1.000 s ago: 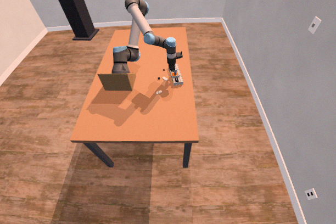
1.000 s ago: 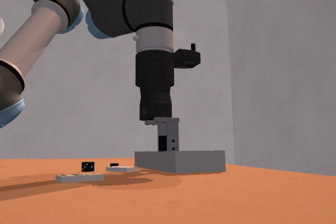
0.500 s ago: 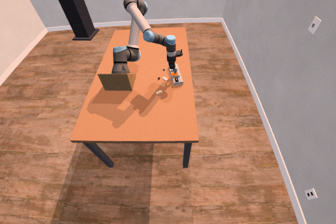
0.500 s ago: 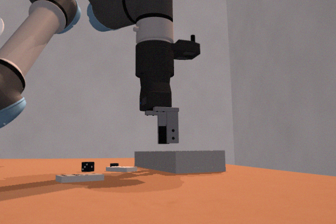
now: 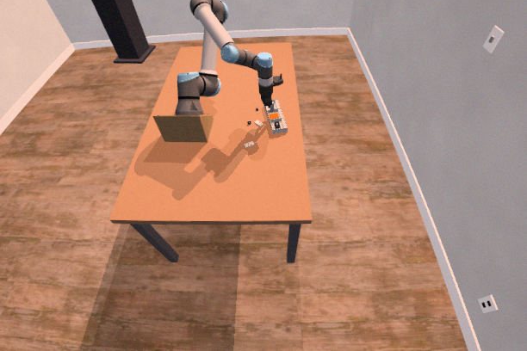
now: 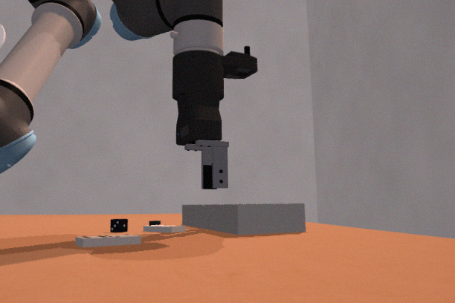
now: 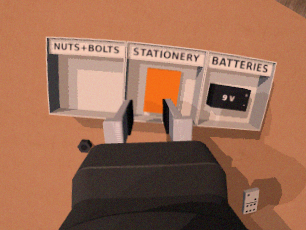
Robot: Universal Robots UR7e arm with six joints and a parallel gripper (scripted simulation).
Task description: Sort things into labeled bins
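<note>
My gripper (image 5: 271, 107) (image 6: 215, 187) (image 7: 147, 110) is open, with nothing between its fingers. It is above the front part of the STATIONERY bin (image 7: 166, 54). A flat orange thing (image 5: 274, 116) (image 7: 162, 87) lies in that bin. A black 9 V battery (image 5: 277, 125) (image 7: 228, 97) lies in the BATTERIES bin (image 7: 240, 65). Nothing shows in the NUTS+BOLTS bin (image 7: 87, 48). A black nut (image 5: 257, 109) (image 6: 155, 223) (image 7: 85, 145) lies on the table in front of it. A black die (image 5: 249, 122) (image 6: 119, 225) and two white dominoes (image 5: 258, 123) (image 5: 249, 144) lie on the table.
The three bins stand in a row near the table's edge, and their grey outer wall (image 6: 271, 219) shows in the exterior view. One domino (image 7: 251, 201) also shows in the wrist view. A brown panel (image 5: 185, 129) stands by the arm's base.
</note>
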